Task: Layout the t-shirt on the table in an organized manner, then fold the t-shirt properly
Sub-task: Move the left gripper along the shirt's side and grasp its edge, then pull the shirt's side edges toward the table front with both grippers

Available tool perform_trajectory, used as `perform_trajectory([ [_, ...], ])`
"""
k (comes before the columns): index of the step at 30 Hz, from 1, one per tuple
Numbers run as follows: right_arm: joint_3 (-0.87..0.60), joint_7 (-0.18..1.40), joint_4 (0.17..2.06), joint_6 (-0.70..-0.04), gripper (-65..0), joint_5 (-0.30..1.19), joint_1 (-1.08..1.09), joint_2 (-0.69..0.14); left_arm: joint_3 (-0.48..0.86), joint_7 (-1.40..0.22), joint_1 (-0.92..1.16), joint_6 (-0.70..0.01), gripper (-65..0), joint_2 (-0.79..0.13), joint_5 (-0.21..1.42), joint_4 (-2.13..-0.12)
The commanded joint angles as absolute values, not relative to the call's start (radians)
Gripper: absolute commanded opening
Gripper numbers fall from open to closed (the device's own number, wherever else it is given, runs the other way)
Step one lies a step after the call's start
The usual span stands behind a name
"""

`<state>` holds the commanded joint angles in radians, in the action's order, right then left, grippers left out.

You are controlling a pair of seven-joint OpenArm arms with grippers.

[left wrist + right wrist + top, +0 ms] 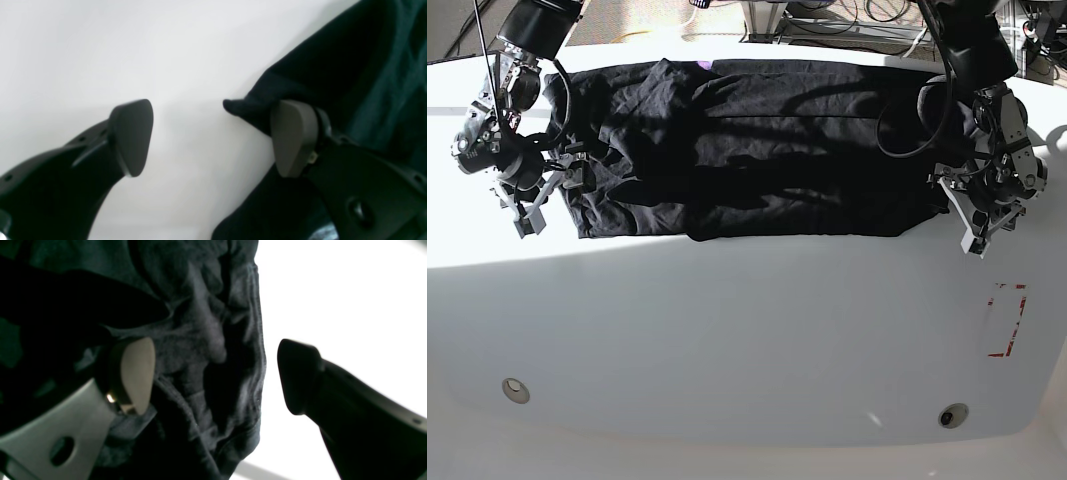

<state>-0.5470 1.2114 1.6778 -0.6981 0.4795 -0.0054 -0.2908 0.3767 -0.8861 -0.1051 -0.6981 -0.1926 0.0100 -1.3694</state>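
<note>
The black t-shirt [757,140] lies spread across the far half of the white table [747,330], wrinkly, with its purple tag [704,65] at the far edge. My left gripper [954,205] is at the shirt's right end. In the left wrist view it [213,136] is open, with a shirt corner [237,108] between the jaws near one finger [293,136]. My right gripper [557,190] is at the shirt's left end. In the right wrist view it [217,375] is open, astride the stitched shirt edge [257,356].
A red dashed rectangle mark [1005,320] is on the table near the right side. Two round metal discs [516,388] [951,414] sit near the front edge. Cables and equipment lie beyond the table's far edge.
</note>
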Motion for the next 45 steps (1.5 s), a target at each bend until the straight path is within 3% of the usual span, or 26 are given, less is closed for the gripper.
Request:
perform_trajectory([
  [3, -0.547, 1.211, 1.678, -0.698, -9.5, 0.479, -0.005, -0.291, 0.360, -0.886, -0.105, -0.698, -18.3, -0.193, 0.010, -1.369],
  [11, -0.549, 1.211, 1.678, -0.698, -9.5, 0.479, -0.002, -0.291, 0.329, -0.886, -0.107, -0.698, -50.3, -0.191, 0.008, -1.368],
  [18, -0.550, 1.211, 1.678, -0.698, -9.5, 0.479, -0.001, -0.291, 0.329, -0.886, -0.108, -0.698, -64.4, -0.191, 0.004, -1.368],
  [33, -0.556, 1.211, 1.673, -0.698, -8.9, 0.478, 0.085, -0.292, 0.332, -0.888, -0.127, -0.698, -65.0, -0.213, 0.004, -1.408],
  [45, -0.547, 1.153, 1.402, -0.698, -8.7, 0.367, 0.242, -0.289, 0.332, -0.891, -0.120, -0.698, -65.0, -0.216, 0.002, -1.461],
])
